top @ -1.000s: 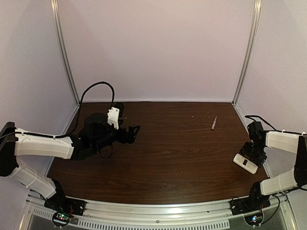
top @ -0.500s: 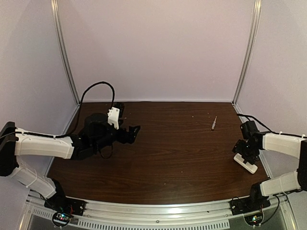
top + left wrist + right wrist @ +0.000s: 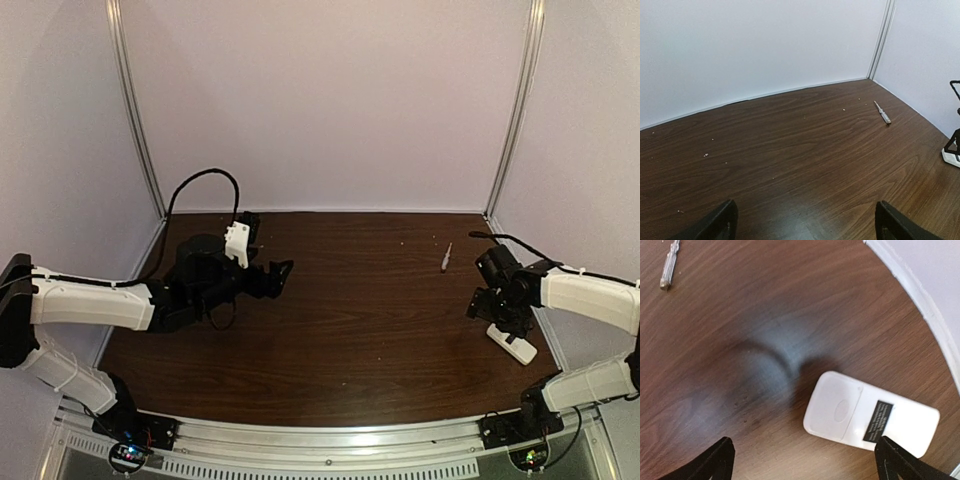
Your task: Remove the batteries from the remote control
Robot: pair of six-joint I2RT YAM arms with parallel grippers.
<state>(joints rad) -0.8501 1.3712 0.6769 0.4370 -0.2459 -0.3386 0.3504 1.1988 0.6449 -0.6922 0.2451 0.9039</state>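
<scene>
The remote control (image 3: 867, 415) is a white flat bar lying back side up on the wood table, with its cover closed and a dark label on it. It also shows in the top view (image 3: 514, 343) near the right edge. The batteries are hidden. My right gripper (image 3: 807, 467) is open and empty, hovering just above the table. The remote lies by its right fingertip (image 3: 896, 462). In the top view my right gripper (image 3: 489, 303) is just left of the remote. My left gripper (image 3: 283, 270) is open and empty over the left half of the table, far from the remote.
A small screwdriver (image 3: 446, 257) lies at the back right of the table and shows in the left wrist view (image 3: 883, 112). The right wall and its white base strip (image 3: 920, 300) run close behind the remote. Crumbs dot the table.
My right gripper has swung left and slightly away from the wall, from over the remote to its left side. The remote and the left arm have not moved.
</scene>
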